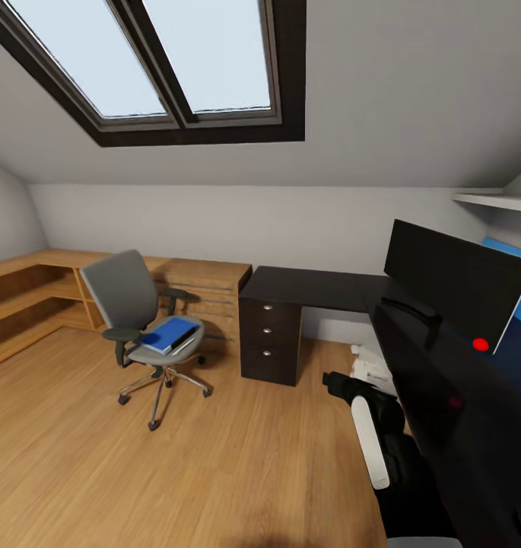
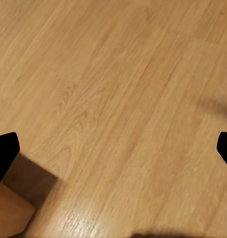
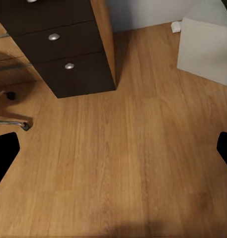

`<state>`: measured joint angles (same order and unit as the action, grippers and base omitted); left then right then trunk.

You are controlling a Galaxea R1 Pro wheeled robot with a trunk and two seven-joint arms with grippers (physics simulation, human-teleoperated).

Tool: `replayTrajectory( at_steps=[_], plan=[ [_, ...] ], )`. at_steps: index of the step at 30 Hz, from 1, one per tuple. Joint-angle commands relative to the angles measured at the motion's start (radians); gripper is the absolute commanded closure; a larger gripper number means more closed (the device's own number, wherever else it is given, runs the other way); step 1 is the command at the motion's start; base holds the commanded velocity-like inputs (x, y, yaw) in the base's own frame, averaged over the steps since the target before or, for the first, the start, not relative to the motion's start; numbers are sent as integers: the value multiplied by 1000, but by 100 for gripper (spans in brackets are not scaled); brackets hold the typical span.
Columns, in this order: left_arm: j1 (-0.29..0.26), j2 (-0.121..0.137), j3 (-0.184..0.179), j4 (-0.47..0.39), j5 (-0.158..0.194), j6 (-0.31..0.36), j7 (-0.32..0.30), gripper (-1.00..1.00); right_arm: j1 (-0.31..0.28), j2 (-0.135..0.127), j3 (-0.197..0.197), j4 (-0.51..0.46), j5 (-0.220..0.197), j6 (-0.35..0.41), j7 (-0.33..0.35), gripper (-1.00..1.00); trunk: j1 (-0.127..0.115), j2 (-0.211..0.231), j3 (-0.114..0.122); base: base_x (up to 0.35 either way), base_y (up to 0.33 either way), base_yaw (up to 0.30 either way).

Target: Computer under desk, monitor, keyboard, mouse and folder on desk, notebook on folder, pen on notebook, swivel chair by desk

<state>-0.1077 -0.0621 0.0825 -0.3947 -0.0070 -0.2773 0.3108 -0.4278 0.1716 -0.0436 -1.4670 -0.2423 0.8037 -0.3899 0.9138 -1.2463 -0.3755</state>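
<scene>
- Left pincer (image 2: pixel 113 148): fingertips spread to the edges of its wrist view, released, nothing between them, wooden floor (image 2: pixel 118 89) beneath.
- Right pincer (image 3: pixel 113 148): likewise spread and grasping nothing, hanging above the floor near the black drawer unit (image 3: pixel 63 54), with the computer (image 3: pixel 205 47) standing on the floor under the bench.
- Bench (image 1: pixel 306 285): glossy black top; the monitor (image 1: pixel 450 285) stands on it, red dot at a lower corner.
- Swivel chair (image 1: pixel 138 320): well apart from the bench, out on the floor; the folder (image 1: pixel 167 333) lies on its seat, with what may be a second flat item beneath it, too small to tell.
- Step in hand, as judged: approach the chair for the folder. Drive up squarely, keep both arms clear of the armrests, and grip the folder by a free edge so the chair does not roll.
- Markings: no brand, label or legible writing visible.
</scene>
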Motion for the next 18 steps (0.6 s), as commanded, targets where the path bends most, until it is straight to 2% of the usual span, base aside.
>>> replayTrajectory(
  at_steps=[1, 5, 10, 14, 18],
  plan=[
    [0, -1, 6, 1, -1, -8, -1, -100, 1, 1, 0, -3, -11, 2, -8, -100, 0, -1, -1, 0, 0, 0],
    [0, -3, 6, 0, -1, -22, -1, -100, 6, 1, 0, -7, -11, 1, -8, -100, 0, -1, -1, 0, 0, -16],
    [-1, -2, 7, 3, 0, -29, -1, -100, 9, 2, 1, -11, -13, 0, -7, -100, 0, -1, -1, -37, 0, -188],
    [0, 0, 8, 3, 2, -29, 0, -100, 9, 2, 1, -11, -14, -1, -6, -100, 0, -1, -1, -232, 0, -252],
    [0, 3, 6, 3, 38, -29, -3, -100, 9, 3, 3, -6, -14, -5, -4, -100, 0, -1, -1, -288, -76, -272]
  ],
)
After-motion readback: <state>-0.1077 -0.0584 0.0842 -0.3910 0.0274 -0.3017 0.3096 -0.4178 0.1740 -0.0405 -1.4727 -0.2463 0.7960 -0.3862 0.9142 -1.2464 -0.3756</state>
